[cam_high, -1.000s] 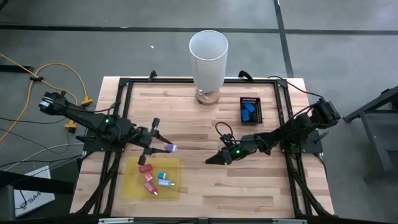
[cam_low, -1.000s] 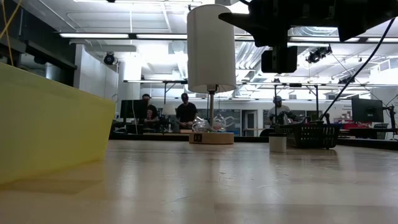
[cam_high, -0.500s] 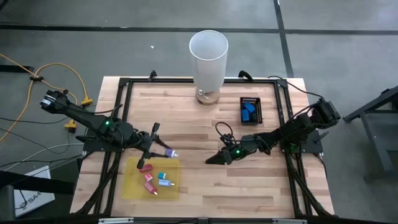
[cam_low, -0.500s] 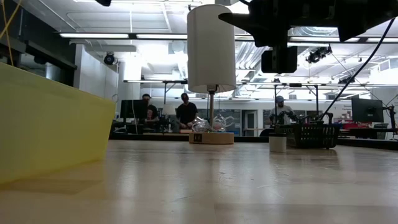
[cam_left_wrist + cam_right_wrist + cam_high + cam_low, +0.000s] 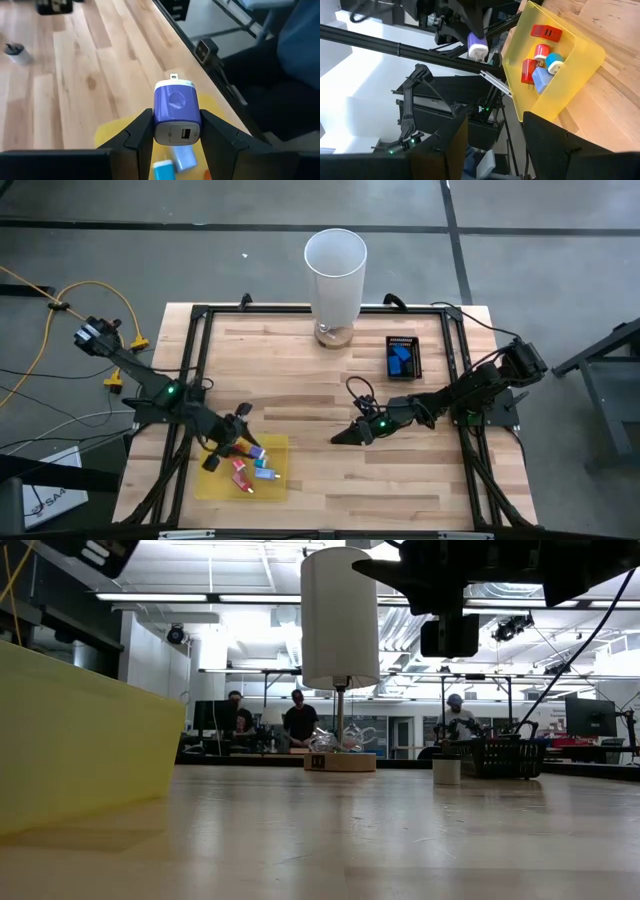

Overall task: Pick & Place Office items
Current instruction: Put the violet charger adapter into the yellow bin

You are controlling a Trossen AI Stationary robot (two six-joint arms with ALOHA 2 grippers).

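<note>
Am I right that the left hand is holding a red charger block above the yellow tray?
Not quite: the block gripped by the left hand is purple-blue and white, not red, as the left wrist view shows. It is indeed above the yellow tray.

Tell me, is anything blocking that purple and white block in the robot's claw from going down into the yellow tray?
Nothing visible does. The left gripper holds the purple and white block over the yellow tray.

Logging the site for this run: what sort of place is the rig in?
Probably a shared lab or workshop: open ceiling with strip lights, people at benches behind the wooden table, bare concrete floor, cables trailing.
</note>
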